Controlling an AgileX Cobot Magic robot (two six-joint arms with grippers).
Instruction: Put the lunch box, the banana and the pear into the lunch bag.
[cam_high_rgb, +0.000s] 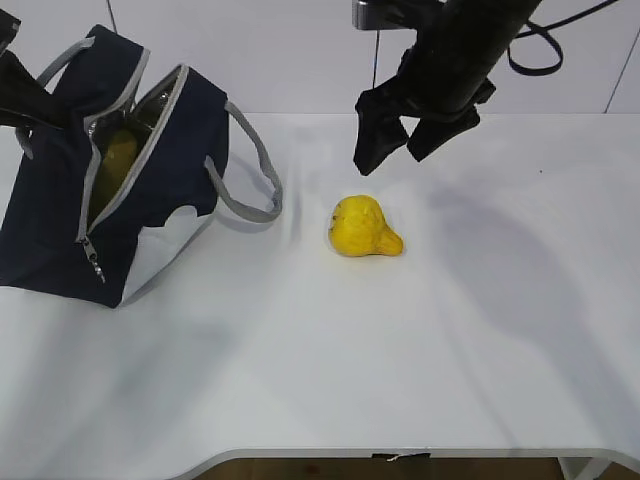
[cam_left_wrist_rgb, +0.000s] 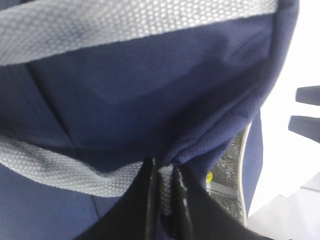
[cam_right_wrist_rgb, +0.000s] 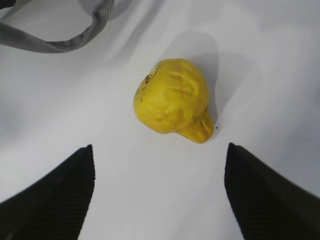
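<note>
Exterior view: the navy lunch bag (cam_high_rgb: 60, 210) sits at the left of the frame on the white table (cam_high_rgb: 400, 360), its zipper undone and the mouth gaping, silvery lining showing. Something yellow (cam_high_rgb: 115, 160) lies inside the opening; I can't tell which fruit it is. One grey handle (cam_high_rgb: 250, 170) loops out toward the middle of the table. The pear (cam_high_rgb: 365, 227) lies on its side near the centre of the frame, clear of the bag. Above it and a little to the right hangs the right claw (cam_high_rgb: 392, 150), its dark jaws spread wide with nothing between them; in its wrist view the pear sits in the middle, between and beyond the two tips. The left claw (cam_left_wrist_rgb: 164, 192) is pinched shut on the bag's blue fabric rim, at the far left edge of the exterior frame.
</note>
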